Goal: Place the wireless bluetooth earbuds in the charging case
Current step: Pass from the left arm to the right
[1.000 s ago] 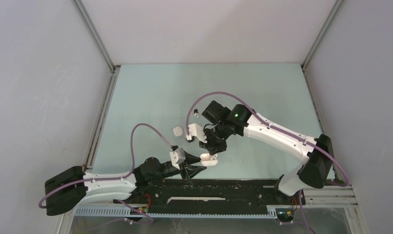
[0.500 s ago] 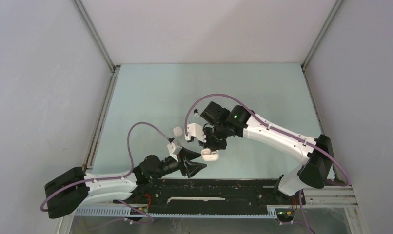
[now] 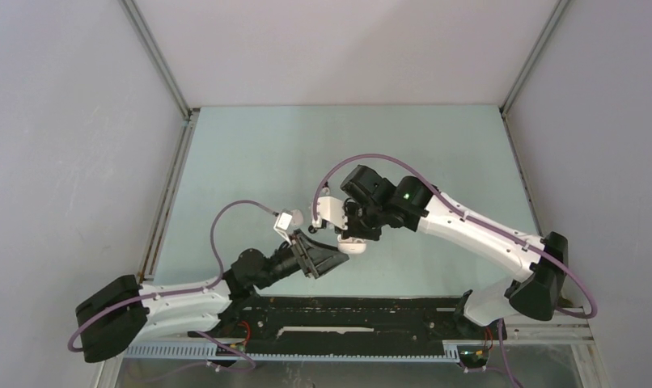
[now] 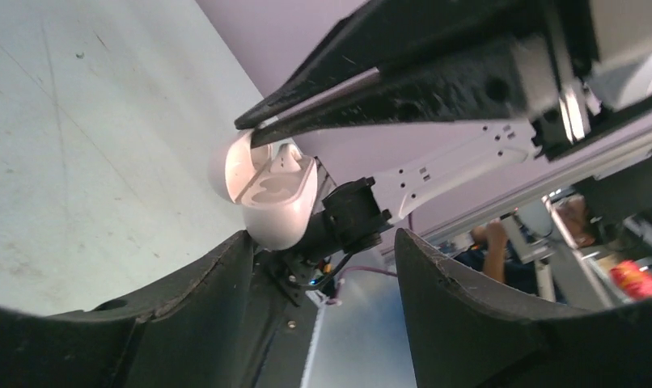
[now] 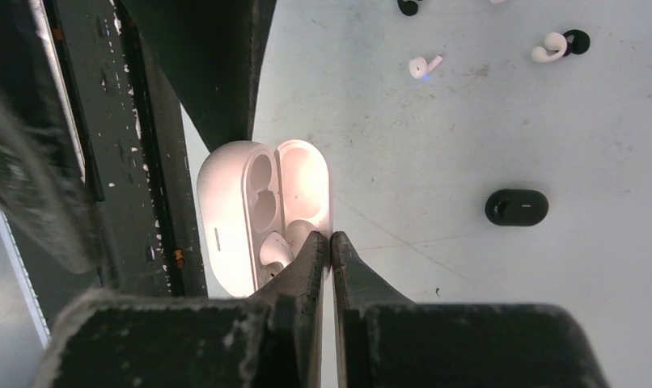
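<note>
While the open case (image 5: 234, 202) is pinched by the right gripper (image 5: 331, 241), one earbud (image 5: 278, 246) is seen inside; the left gripper (image 4: 321, 238) is spread alongside. Other earbuds (image 5: 424, 65) are scattered nearby.

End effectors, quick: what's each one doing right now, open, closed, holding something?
Left end effector: open, holding nothing.
Right end effector: closed on the lid edge of the open white charging case.

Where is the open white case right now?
In the top view, the case is near the middle of the table, pinched by its lid in the right gripper, just beyond the open left gripper.
</note>
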Tool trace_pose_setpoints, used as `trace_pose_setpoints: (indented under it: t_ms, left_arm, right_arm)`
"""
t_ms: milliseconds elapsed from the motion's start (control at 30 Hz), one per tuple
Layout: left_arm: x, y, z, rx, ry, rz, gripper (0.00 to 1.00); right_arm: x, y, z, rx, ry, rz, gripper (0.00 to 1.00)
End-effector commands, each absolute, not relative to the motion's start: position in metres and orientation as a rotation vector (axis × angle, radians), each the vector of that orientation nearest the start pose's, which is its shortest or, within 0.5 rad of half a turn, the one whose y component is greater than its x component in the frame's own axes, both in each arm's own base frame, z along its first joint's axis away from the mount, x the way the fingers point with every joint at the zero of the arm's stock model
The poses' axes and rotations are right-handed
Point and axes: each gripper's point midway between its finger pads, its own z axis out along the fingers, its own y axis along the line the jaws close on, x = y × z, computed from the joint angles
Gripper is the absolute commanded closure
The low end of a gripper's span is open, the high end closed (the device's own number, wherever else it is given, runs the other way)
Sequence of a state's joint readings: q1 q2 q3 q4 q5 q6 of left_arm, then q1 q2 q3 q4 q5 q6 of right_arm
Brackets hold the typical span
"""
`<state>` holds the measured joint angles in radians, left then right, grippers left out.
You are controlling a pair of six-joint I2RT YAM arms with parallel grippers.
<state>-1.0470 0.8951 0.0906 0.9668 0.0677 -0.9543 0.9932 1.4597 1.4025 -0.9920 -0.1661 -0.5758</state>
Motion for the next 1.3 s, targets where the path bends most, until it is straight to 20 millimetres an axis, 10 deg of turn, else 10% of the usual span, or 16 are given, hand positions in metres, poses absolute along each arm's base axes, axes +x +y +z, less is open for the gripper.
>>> trace_pose_setpoints:
  t_ms: [0, 1267]
  left_arm:
    - [0.122, -0.31, 0.212, 0.017, 1.721, -1.805, 0.33]
    - [0.127, -0.316, 0.203, 0.06, 1.711, -1.826, 0.53]
  right_arm:
    - [0.179, 0.283, 0.202, -1.864, 1.771, 0.341, 0.95]
    - [0.174, 0.279, 0.192, -1.919, 1.752, 0.305, 0.95]
